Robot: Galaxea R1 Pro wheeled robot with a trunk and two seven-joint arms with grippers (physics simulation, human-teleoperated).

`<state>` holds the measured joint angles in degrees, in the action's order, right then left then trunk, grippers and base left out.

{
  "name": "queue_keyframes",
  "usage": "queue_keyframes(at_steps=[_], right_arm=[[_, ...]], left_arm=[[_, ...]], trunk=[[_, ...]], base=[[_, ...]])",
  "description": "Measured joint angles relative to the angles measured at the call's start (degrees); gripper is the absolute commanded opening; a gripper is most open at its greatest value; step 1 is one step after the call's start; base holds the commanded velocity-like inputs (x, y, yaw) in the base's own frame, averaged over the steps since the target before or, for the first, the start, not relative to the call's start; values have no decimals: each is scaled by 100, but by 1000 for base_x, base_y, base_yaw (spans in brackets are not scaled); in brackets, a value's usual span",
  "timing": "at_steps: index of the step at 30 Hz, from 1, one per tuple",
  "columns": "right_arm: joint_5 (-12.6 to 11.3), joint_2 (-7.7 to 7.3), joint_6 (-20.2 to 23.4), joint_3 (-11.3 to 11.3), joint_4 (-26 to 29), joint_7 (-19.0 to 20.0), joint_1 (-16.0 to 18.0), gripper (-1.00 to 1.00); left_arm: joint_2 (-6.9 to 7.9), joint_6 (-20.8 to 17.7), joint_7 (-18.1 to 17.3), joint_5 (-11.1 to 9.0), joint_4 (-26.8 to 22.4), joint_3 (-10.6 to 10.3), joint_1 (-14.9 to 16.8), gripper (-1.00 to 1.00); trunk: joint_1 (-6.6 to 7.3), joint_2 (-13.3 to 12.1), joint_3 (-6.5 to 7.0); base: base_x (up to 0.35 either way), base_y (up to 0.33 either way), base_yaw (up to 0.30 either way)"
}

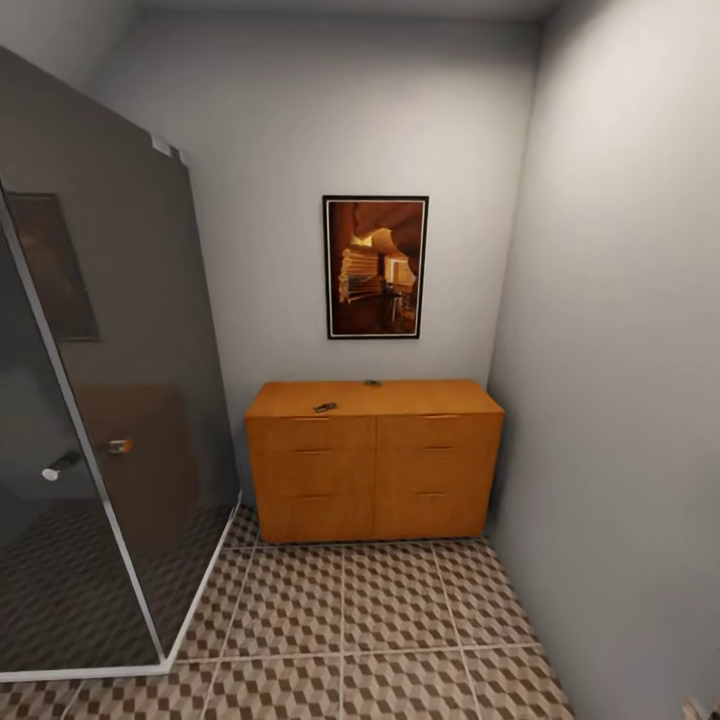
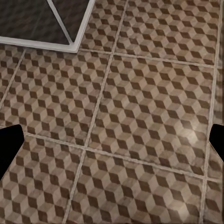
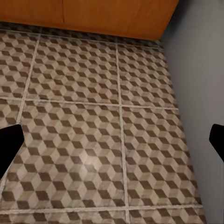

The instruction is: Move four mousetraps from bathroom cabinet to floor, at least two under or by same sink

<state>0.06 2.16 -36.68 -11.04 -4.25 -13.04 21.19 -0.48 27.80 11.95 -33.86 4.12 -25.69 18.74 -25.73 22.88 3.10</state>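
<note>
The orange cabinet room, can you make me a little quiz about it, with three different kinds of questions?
1. True or false: small dark things lie on top of the cabinet.
2. What hangs on the wall above it? A) a mirror B) a framed picture C) a clock
3. Fill in: left of the cabinet stands a dark glass ______.

Key: 1 true: one mousetrap near the front edge, another small item at the back. 2 B. 3 shower enclosure.

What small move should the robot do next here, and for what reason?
Probably drive forward toward the cabinet. Two small dark things that look like mousetraps lie on its top, and tiled bathroom floor separates the robot from it. Both wrist views look down at floor, fingers apart, nothing held.
</note>
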Motion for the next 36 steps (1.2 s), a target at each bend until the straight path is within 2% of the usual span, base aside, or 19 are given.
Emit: queue_keyframes(at_steps=[14, 36], right_arm=[[0, 0, 7, 0, 0, 0, 0, 100], [0, 0, 8, 0, 1, 1, 0, 100]], left_arm=[[0, 1, 0, 0, 2, 0, 0, 100], [8, 3, -7, -6, 4, -6, 1, 100]], trunk=[[0, 0, 0], [0, 0, 0]], base=[[327, -86, 0], [327, 24, 0]])
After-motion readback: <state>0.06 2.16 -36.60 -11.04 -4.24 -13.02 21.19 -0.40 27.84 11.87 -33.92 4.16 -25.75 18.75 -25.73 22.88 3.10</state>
